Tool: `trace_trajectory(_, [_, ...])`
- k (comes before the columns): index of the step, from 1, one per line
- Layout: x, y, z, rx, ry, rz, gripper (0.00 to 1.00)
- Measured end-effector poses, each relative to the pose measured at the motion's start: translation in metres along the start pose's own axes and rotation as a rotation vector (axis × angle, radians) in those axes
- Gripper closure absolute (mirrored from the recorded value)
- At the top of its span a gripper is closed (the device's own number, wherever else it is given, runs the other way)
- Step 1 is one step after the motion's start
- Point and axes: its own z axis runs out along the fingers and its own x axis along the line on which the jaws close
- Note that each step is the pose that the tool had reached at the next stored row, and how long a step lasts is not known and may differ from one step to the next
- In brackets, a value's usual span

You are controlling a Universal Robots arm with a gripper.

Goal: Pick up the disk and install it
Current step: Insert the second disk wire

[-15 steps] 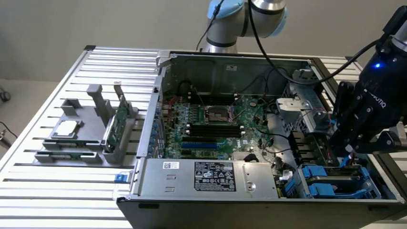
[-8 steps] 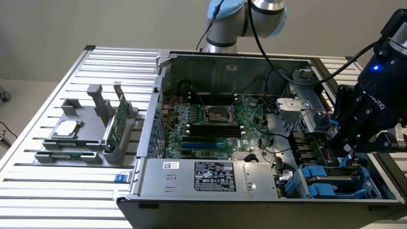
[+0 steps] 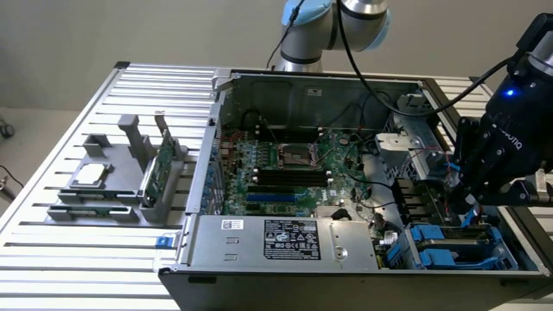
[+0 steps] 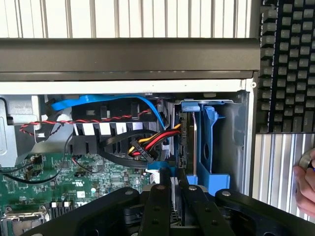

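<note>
We find the gripper (image 4: 176,196) low inside the case (image 3: 259,236), its fingers (image 4: 160,206) drawn nearly together, apparently at the cables beside the upper edge of the disk (image 4: 189,142), which stands on edge in the blue bay (image 4: 209,147). In our judgement a sound grasp needs the fingers centred and square on that edge, clear of the cables (image 4: 147,145) just beside. The disk shows dark and thin, blue-framed.
</note>
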Motion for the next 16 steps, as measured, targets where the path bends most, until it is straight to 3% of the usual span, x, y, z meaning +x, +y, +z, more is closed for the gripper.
trace_trajectory(3, [-0.0001, 0.0000, 0.0001, 0.0001, 0.0026, 0.000, 0.84])
trace_trajectory(7, [-0.0011, 0.0002, 0.0001, 0.0009, 0.0106, -0.001, 0.84])
trace_trajectory(12, [-0.0047, 0.0028, 0.0002, 0.0088, 0.0216, -0.001, 0.84])
trace_trajectory(16, [-0.0098, 0.0032, 0.0006, 0.0113, 0.0299, -0.002, 0.84])
